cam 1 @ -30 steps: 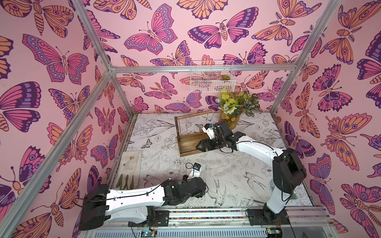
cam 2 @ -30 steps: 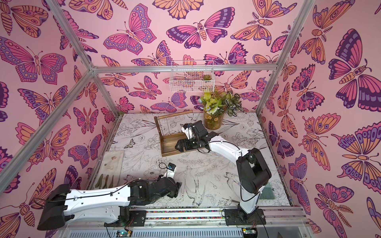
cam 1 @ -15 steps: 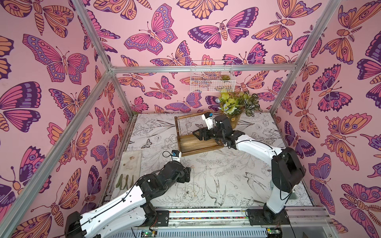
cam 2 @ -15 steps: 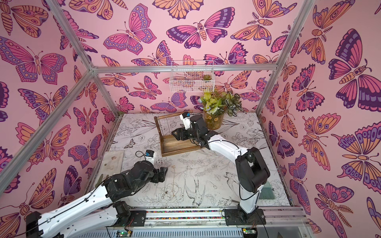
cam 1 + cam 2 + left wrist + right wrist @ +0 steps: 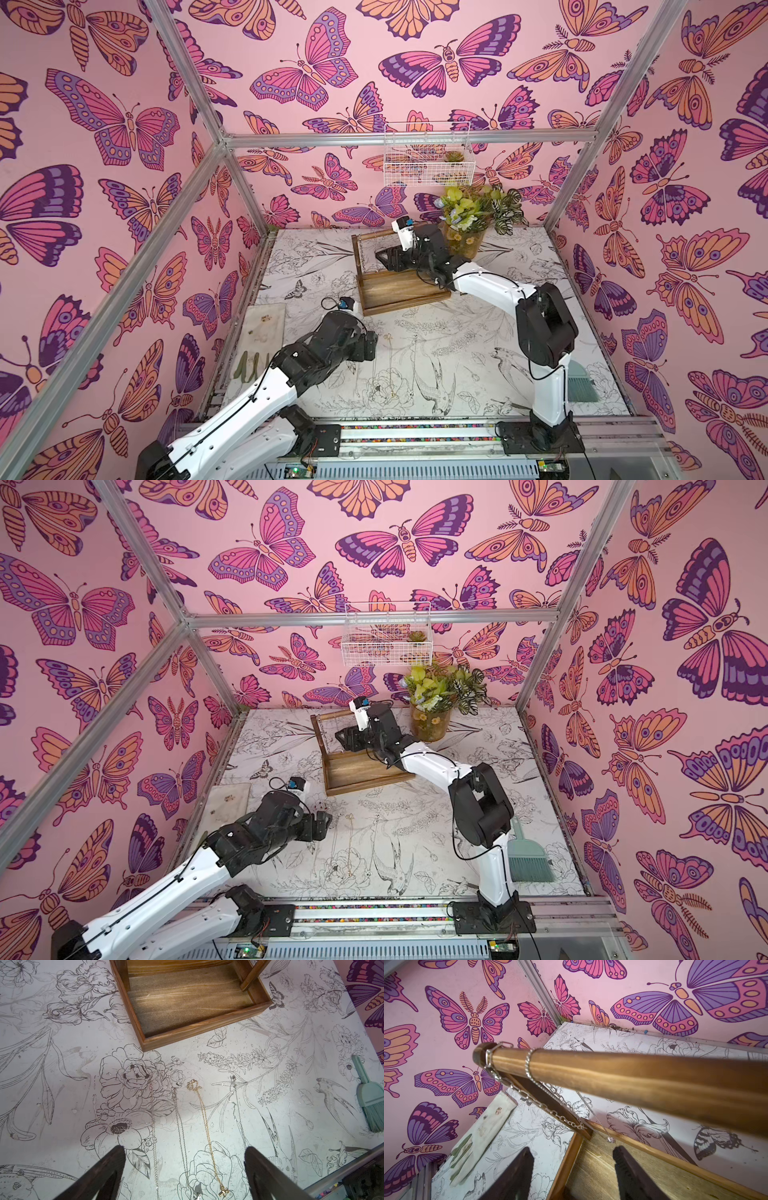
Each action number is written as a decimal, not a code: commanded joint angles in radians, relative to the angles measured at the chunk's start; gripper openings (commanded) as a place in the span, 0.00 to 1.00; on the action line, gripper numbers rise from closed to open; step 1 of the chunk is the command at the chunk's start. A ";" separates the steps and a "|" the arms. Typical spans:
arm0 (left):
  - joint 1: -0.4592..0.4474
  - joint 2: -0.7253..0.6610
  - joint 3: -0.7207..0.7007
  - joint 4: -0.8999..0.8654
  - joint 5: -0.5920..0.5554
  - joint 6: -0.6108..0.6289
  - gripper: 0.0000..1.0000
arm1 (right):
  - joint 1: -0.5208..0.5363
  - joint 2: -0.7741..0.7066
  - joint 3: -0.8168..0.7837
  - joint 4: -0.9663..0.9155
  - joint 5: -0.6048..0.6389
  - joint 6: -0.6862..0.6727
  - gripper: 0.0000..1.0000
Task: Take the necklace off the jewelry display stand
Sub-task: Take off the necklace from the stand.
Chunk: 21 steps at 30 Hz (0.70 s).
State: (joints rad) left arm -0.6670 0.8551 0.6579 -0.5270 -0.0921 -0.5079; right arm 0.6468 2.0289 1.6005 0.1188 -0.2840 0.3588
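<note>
The flower-printed white bench [image 5: 457, 332] carries the brown wooden jewelry display stand [image 5: 405, 304], which has a tray base, two uprights and a round top bar [image 5: 612, 1076]. The bar's long axis runs level from the upright beside the glass vase of greenery [image 5: 465, 245] to the far upright.

The right gripper [image 5: 572, 1148] sits inside the stand, over its tray and below the bar. Its black jaws are spread with nothing between them.

The silver link necklace [image 5: 528, 1064] loops over the bar close to the far upright, above and ahead of that gripper. A heavier long-link silver chain [image 5: 489, 1056] hangs just beside it at the bar's very end.

The right arm is much the nearer. The left gripper [image 5: 185, 1148], jaws wide and empty, hovers in front of the stand over four fine chains [image 5: 204, 1122] laid on the bench, well apart from the bar.
</note>
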 commanded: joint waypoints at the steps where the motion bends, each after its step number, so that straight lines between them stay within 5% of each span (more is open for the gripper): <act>1: 0.020 0.003 0.015 -0.001 0.047 0.030 0.92 | 0.013 0.020 0.044 0.033 0.049 -0.014 0.64; 21: 0.056 -0.042 -0.029 -0.004 0.086 0.038 0.92 | 0.045 0.097 0.143 0.086 0.131 -0.014 0.44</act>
State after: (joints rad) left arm -0.6197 0.8272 0.6525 -0.5247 -0.0177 -0.4854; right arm 0.6807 2.1086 1.7084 0.1768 -0.1738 0.3588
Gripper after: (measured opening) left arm 0.919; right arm 0.444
